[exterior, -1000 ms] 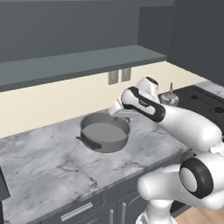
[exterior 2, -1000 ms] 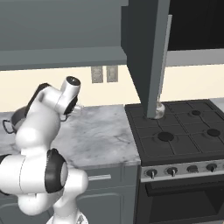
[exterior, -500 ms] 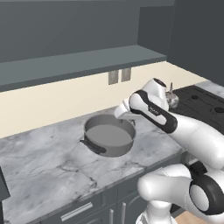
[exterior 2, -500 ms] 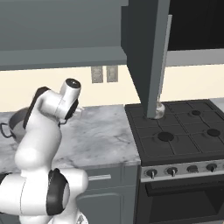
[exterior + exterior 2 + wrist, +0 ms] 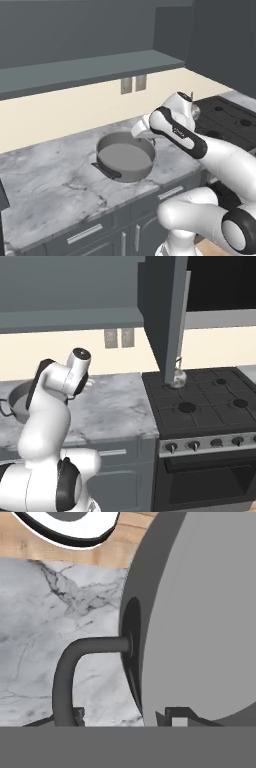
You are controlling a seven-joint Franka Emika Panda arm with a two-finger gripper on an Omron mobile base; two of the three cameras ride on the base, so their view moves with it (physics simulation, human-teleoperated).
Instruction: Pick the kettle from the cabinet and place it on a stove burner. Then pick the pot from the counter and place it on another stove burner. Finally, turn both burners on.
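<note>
The pot [image 5: 125,159] is a wide grey pan with dark side handles, over the marble counter [image 5: 45,185]. My gripper [image 5: 143,131] is at its far right rim. In the hand view my gripper [image 5: 125,716] straddles the wall of the pot [image 5: 200,612] beside its dark looped handle [image 5: 65,672], shut on it. The pot [image 5: 15,401] shows partly behind my arm. The silver kettle [image 5: 176,376] stands on the rear left burner of the black stove [image 5: 210,406]. The cabinet door [image 5: 165,316] hangs open above it and hides part of the kettle.
The stove's knobs [image 5: 192,445] line its front edge. A shelf [image 5: 90,70] runs along the wall above the counter, with two outlets [image 5: 133,84] under it. Dark drawers [image 5: 85,232] sit below the counter. Bare marble [image 5: 120,401] lies between pot and stove.
The pot has shifted a little to the right and toward the counter's front with my gripper on it. My arm's elbow has swung right. The kettle has stayed in place.
</note>
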